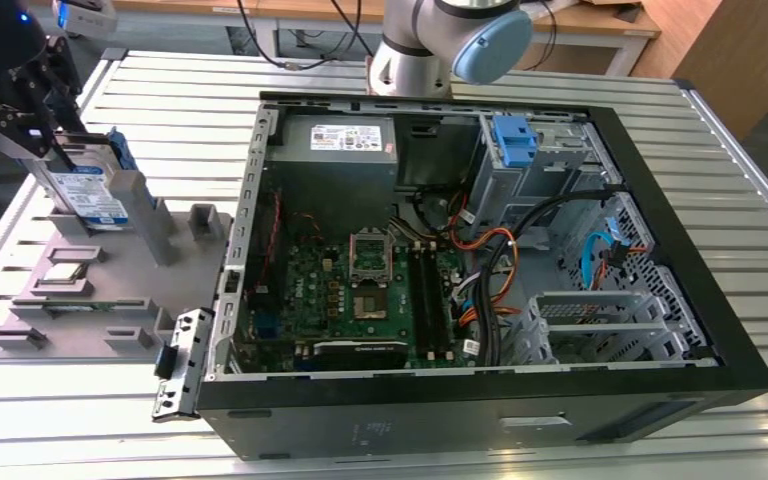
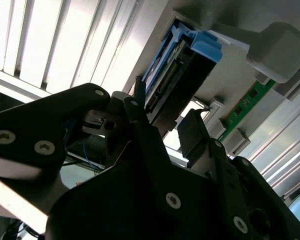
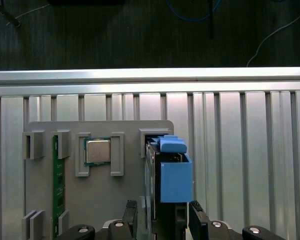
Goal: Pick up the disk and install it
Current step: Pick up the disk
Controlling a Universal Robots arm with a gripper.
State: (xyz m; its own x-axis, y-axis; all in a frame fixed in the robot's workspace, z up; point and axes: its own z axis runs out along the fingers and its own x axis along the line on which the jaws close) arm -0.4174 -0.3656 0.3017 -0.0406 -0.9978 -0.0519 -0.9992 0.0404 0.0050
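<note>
Straddling the flat silver disk (image 3: 175, 180) in its blue plastic caddy, the matte black two-fingered gripper (image 3: 164, 207) stands open, one finger on each side. The disk stands on edge in a slot of a smooth grey plastic tray (image 3: 105, 200) on the ribbed aluminium table (image 3: 240, 150), with an open black computer case (image 1: 424, 430) at the exterior view's right.

The hand (image 2: 164, 114) is straddling the disk (image 2: 182, 70), its fingers (image 2: 192, 132) spread either side, while the disk is standing upright in a grey holder (image 2: 270, 50).
</note>
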